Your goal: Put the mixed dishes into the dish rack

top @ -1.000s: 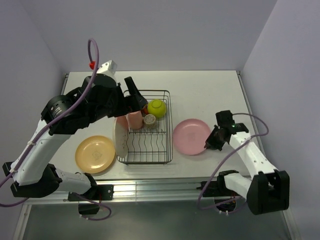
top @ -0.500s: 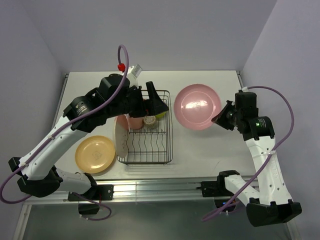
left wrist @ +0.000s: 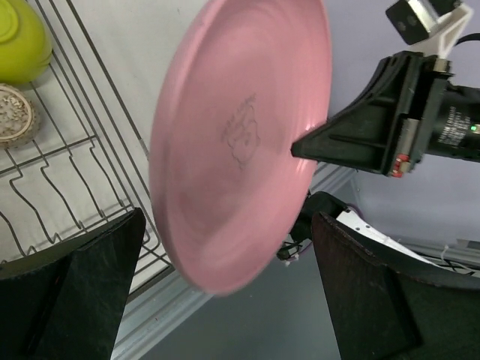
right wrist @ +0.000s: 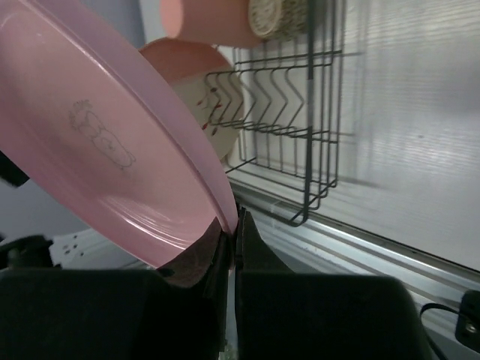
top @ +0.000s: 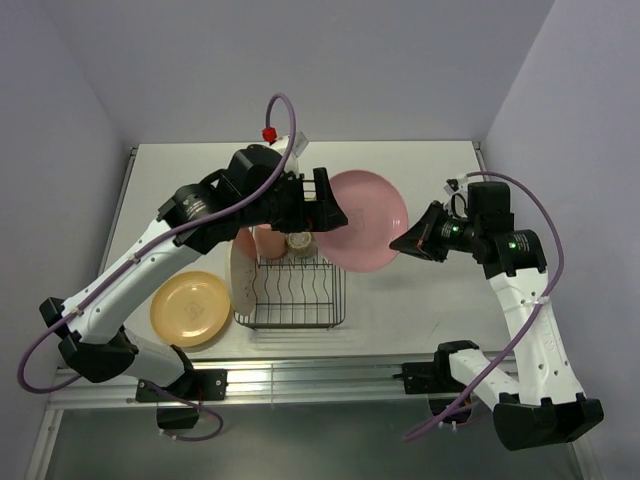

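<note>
Pink plate in right hand, now farther left, at dish rack.

I see the pink plate up in the air, tipped on a slant by the right side of the black wire dish rack. The right gripper pinches its rim. In the rack sit a salmon-pink tumbler, a small tan bowl and a lime-green bowl. A pink-and-cream plate stands on its edge at the rack's left end. A yellow-orange plate lies flat on the table left of the rack.
</note>
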